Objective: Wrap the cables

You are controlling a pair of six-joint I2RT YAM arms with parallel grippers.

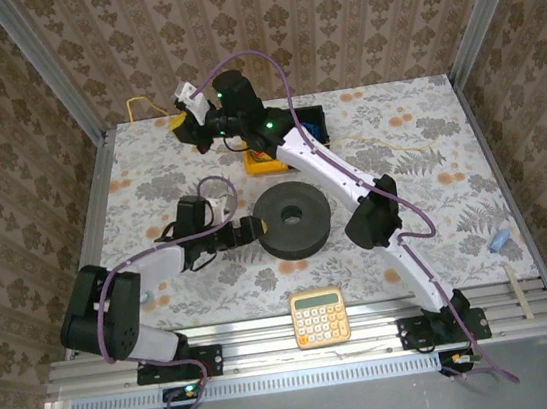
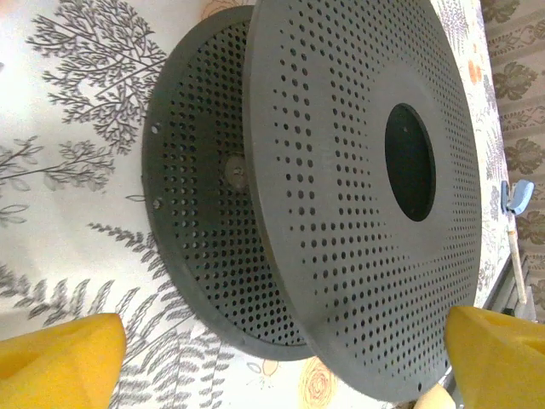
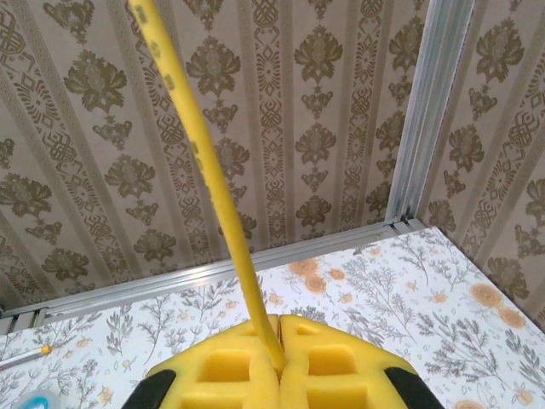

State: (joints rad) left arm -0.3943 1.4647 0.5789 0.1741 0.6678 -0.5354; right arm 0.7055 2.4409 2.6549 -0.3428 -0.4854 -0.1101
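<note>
The right gripper (image 3: 279, 351) is closed tight on the yellow cord (image 3: 213, 170), which comes out from between its yellow pads (image 3: 230, 371) and runs straight up and away toward the wallpapered wall. In the overhead view this gripper is raised over the far left corner of the tabletop (image 1: 151, 195), and a loop of the cord arcs just beyond that corner. Another thin stretch of it lies on the right half of the tabletop. The left gripper (image 1: 249, 231) sits low near the middle of the tabletop with its jaws spread wide and holding nothing. Its two yellow pads stand either side of the near rim of a black perforated reel (image 1: 294, 220), which lies flat at the centre. Whether a pad touches the rim cannot be told. A yellow calculator (image 1: 320, 316) rests at the near edge, between the two arm bases.
</note>
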